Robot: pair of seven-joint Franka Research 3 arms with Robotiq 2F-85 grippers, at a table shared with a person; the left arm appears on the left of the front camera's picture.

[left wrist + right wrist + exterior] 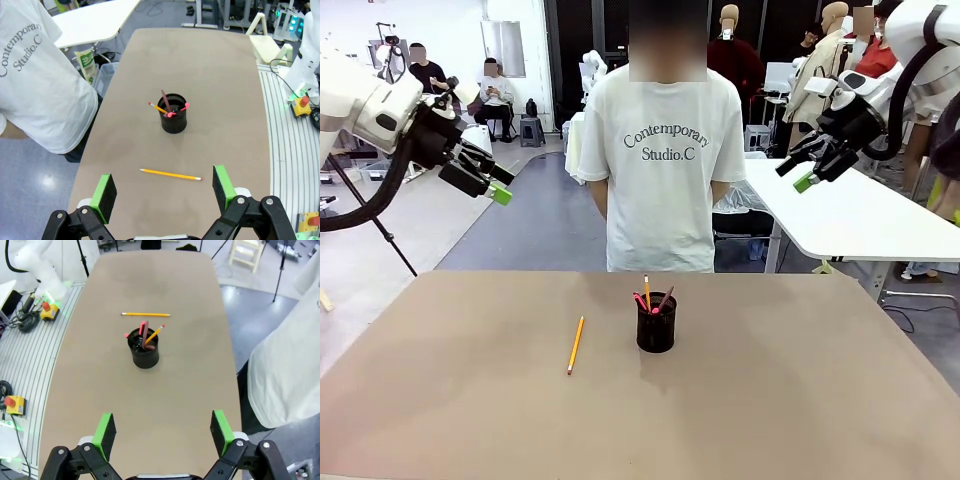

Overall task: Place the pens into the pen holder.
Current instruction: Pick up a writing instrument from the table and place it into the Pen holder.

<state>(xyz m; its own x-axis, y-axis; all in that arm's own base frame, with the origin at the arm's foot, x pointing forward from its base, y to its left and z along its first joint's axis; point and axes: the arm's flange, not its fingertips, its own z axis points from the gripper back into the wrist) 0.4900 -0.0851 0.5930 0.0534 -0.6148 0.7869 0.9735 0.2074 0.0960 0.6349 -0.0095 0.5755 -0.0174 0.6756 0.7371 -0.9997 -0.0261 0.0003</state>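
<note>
One pen holder [656,330], a black mesh cup, stands upright near the middle of the table [440,400]. Four sticks can be counted rising from it: one yellow-orange pencil [646,288], two pink-red pens [640,300] and one dark reddish-brown pen [665,297]. Whether a fifth sits lower inside I cannot tell. One more yellow pencil [576,345] lies flat on the tabletop, to the holder's left in the front view, near it but not touching.

Two grippers hang high above the table, well apart from everything on it. The left gripper [492,183] is at the left edge and the right gripper [798,172] at the right, both with jaws spread wide and nothing between the green pads.

The table is a plain tan-brown sheet with rounded corners. One person in a white printed T-shirt [660,150] stands at the far edge, right behind the holder. Beyond are a grey-blue floor, a white table [860,215] at the right and two seated people [495,95] at the back left
</note>
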